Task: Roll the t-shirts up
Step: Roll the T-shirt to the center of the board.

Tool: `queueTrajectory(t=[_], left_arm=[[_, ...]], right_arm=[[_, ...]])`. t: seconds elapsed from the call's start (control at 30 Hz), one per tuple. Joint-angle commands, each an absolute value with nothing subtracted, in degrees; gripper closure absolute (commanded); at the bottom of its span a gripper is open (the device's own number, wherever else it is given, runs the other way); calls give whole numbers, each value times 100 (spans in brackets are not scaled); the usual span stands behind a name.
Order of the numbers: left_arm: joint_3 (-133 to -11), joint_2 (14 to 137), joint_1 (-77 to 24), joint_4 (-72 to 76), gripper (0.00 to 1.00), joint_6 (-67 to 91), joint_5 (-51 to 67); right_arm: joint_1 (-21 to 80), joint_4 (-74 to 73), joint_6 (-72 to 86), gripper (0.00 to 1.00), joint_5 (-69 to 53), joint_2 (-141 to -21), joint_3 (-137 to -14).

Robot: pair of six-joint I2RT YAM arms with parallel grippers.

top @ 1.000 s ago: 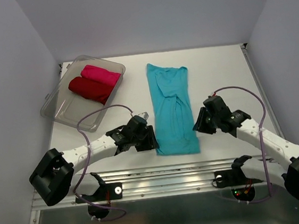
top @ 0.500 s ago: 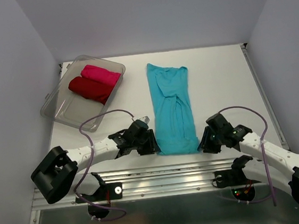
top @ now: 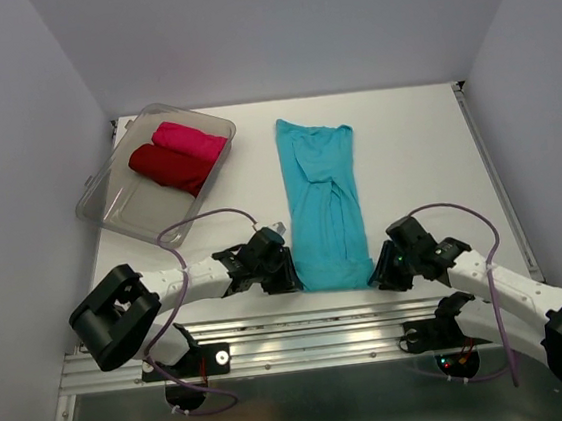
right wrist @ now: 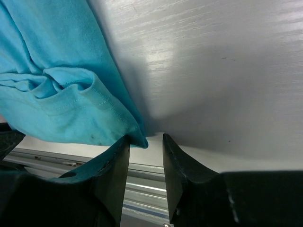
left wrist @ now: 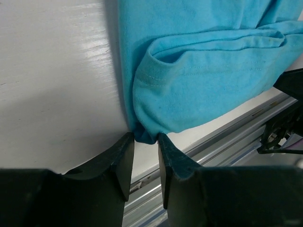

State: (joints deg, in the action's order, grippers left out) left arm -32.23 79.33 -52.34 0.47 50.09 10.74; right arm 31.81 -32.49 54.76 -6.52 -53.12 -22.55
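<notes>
A turquoise t-shirt (top: 325,196) lies folded in a long strip down the middle of the table, its near hem slightly bunched. My left gripper (top: 290,278) is low at the shirt's near left corner. In the left wrist view that corner (left wrist: 144,135) sits between the tips of the left gripper (left wrist: 144,142), whose jaws stand narrowly apart. My right gripper (top: 377,279) is at the near right corner. In the right wrist view that corner (right wrist: 135,137) rests against one finger of the open right gripper (right wrist: 146,142), with a gap to the other.
A clear plastic tub (top: 109,203) at the back left holds a rolled dark red t-shirt (top: 168,168) and a rolled pink t-shirt (top: 188,140). The metal rail (top: 304,334) runs along the table's near edge, just on the near side of both grippers. Walls stand close on both sides.
Both grippers have come down and toward the near edge, onto the turquoise shirt's near corners. The left jaws have narrowed around the left corner, and the shirt's near hem has bunched slightly.
</notes>
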Motion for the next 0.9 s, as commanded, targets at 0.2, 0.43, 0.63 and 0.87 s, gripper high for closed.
queueTrajectory(t=[0.2, 0.43, 0.63, 0.87], left_arm=[[-3173, 7989, -5273, 167, 79, 5027, 1090], [-3208, 7893, -5273, 97, 100, 5097, 1046], [-3190, 7568, -5273, 9, 100, 5247, 826], [-3217, 7278, -5273, -211, 100, 5361, 659]], right_arm=[[3243, -2900, 5546, 62, -826, -5370, -2136], [3243, -2848, 5537, 85, -800, -5396, -2302], [3243, -3006, 5484, 94, -677, -5440, -2496], [3243, -3058, 5511, 97, -659, -5449, -2514]])
